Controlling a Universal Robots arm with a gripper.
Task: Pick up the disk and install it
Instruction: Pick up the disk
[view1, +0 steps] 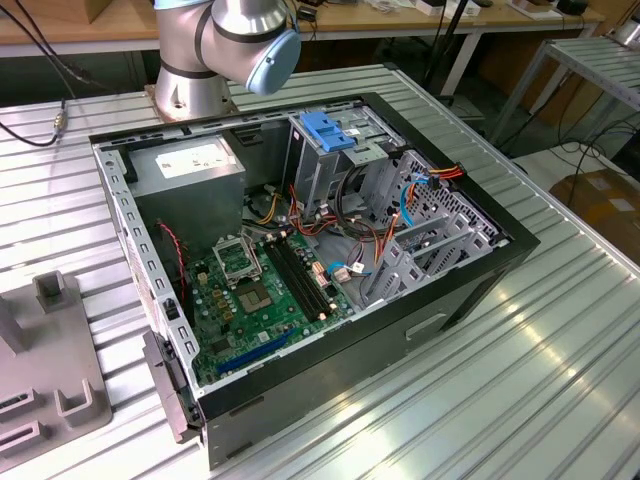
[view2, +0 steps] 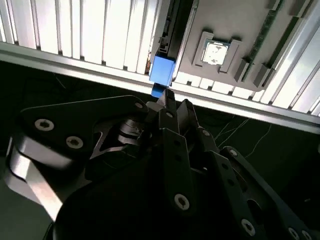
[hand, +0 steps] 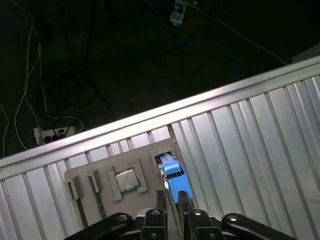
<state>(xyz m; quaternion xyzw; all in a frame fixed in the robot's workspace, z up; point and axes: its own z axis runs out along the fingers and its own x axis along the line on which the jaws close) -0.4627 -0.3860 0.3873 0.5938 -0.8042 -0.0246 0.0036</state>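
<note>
Bench obs., single arm.

- Gripper (hand: 172, 200) sits directly over one end of the disk (hand: 175, 172), as seen in the first wrist view. The second wrist view shows the same: gripper (view2: 176, 102) just beside the blue carrier end of the disk (view2: 162, 70).
- Grip state: cannot tell whether the tool is clamped on the blue rail or merely hovering at it, because the contact zone is hidden behind the tool's own black linkage.
- Disk location: at the edge of the grey fixture plate (hand: 150, 172), apparently standing on edge in a slot there, with the bright blue rail uppermost. View is steep, so orientation is tentative. It is not in the computer.
- Same plate carries a processor chip (hand: 127, 180) in a square holder, near the disk but apart from it.
- Plate lies on the slatted aluminium table (view1: 520, 380), close to the table's edge. The dark floor beyond shows loose cables (hand: 55, 90) and a power strip (hand: 52, 132).
- Exterior view: arm (view1: 230, 40) rises at the far side of the open computer case (view1: 440, 300). Inside are the green motherboard (view1: 260, 290), the grey power supply (view1: 190, 170) and the tall metal drive cage (view1: 320, 170) with its blue latch (view1: 330, 130) on top.
- Part of the fixture plate (view1: 60, 360) shows at the exterior view's left, well apart from the case.
</note>
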